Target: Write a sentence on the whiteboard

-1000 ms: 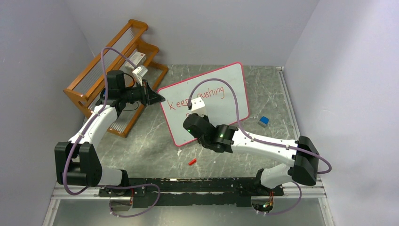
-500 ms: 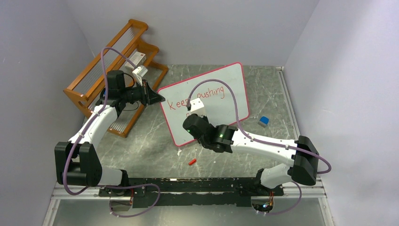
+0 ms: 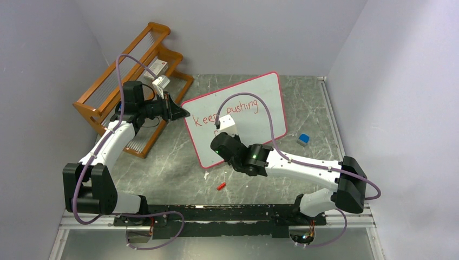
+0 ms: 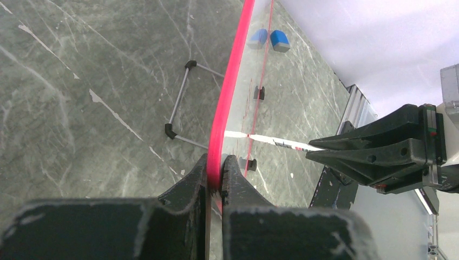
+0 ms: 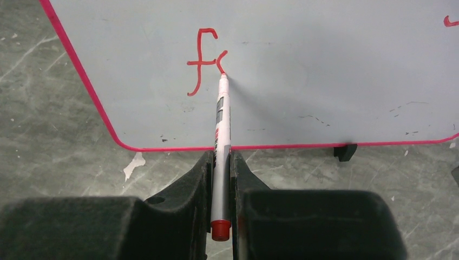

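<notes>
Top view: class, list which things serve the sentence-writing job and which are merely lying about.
In use: whiteboard, sentence, marker, left gripper clamping the board's edge, right gripper holding the marker.
Lying about: wooden rack, blue block, small red piece.

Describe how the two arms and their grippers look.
Both the left arm and the right arm have white links with black joint housings, and a lilac cable loops to each wrist. Small green lights glow on the right arm. The left gripper and right gripper have matte black, wedge-shaped fingers, scuffed pale at the edges.
</notes>
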{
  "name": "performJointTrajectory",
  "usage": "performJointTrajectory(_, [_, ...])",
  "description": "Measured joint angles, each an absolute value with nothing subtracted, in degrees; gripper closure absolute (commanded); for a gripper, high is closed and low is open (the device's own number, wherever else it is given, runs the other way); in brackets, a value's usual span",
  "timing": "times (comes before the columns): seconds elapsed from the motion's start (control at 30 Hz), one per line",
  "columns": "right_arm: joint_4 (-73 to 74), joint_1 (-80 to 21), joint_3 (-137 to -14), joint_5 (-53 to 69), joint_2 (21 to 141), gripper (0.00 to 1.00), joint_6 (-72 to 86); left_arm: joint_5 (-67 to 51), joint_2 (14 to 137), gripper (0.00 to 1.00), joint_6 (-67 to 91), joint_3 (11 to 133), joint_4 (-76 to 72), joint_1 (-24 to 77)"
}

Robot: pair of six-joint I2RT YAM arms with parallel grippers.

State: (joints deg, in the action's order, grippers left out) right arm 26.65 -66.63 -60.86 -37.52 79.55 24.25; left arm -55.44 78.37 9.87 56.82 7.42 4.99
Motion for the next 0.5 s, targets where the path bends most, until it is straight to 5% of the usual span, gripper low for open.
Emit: performJointTrajectory(0.5, [27.53,-66.41,-60.69,-40.56,79.53,1.00,24.40,-55.44,78.37,0.95,9.87,56.82,7.44,4.99])
